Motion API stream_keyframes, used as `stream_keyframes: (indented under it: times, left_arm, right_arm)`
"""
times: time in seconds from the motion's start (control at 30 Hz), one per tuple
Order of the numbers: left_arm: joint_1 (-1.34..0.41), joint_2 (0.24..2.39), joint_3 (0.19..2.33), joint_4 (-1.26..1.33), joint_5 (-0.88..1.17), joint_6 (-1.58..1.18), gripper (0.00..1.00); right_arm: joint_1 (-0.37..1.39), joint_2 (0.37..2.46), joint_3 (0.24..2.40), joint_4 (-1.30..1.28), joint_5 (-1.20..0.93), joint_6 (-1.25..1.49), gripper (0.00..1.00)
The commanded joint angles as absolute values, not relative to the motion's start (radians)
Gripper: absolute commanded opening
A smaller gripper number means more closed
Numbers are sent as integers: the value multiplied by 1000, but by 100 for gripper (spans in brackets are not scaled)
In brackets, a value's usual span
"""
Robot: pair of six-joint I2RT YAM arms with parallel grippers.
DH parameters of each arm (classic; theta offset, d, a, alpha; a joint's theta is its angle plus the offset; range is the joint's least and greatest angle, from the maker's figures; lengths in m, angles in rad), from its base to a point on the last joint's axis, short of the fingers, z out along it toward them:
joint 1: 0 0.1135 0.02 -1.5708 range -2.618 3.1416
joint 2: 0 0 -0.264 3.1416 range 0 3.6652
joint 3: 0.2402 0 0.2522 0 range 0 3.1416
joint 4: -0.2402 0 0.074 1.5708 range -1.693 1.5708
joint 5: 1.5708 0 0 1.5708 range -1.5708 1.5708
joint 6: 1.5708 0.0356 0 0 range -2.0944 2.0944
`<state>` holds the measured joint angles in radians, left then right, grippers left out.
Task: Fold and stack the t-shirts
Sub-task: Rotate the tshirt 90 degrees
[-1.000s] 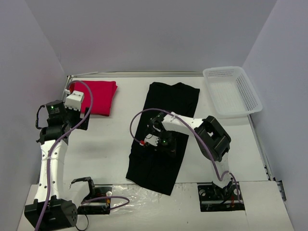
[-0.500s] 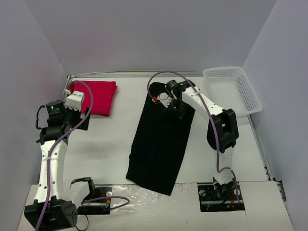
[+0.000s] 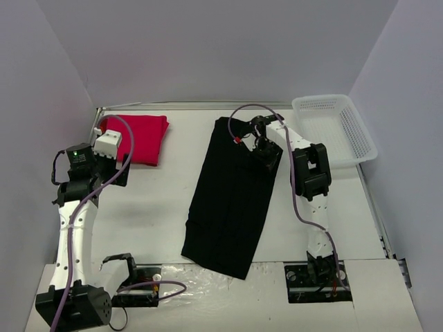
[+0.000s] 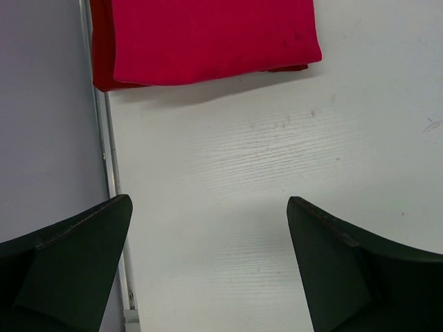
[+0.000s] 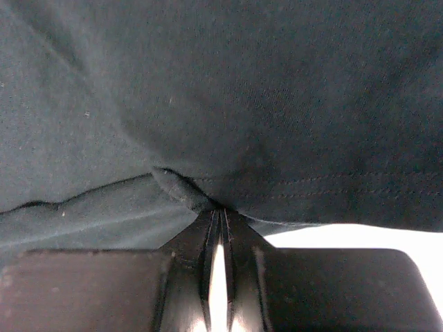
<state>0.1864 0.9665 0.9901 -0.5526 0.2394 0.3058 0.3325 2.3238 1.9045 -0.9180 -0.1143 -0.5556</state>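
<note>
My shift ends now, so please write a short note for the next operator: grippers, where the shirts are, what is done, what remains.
Left gripper: open, hovering near the red t-shirt.
Right gripper: shut on the black t-shirt near its far end.
Done: red one lies folded at the far left corner; black one is a long narrow strip in the middle.
To do: fold the black one shorter, then stack the two.

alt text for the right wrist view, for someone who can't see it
The right claw is shut, pinching a small gathered fold of the black t-shirt, whose dark cloth fills nearly the whole view. A sliver of white table shows at the lower right, beneath the shirt's edge.
</note>
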Motion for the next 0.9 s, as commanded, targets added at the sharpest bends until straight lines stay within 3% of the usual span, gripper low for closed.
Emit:
stream_keyframes:
  times: [0.0, 0.2, 0.5, 0.87]
  left_arm:
    - [193, 959, 996, -545, 249, 304, 94]
    - [192, 972, 997, -535, 245, 301, 95]
    - [187, 1077, 1031, -526, 239, 310, 94]
    - [123, 1140, 1060, -492, 146, 345, 94]
  right_arm:
    - [322, 2368, 1950, -956, -106, -577, 0]
    - [310, 2466, 2048, -959, -86, -584, 0]
    - [304, 2738, 2555, -944, -31, -589, 0]
    - [302, 2786, 2556, -482, 55, -614, 0]
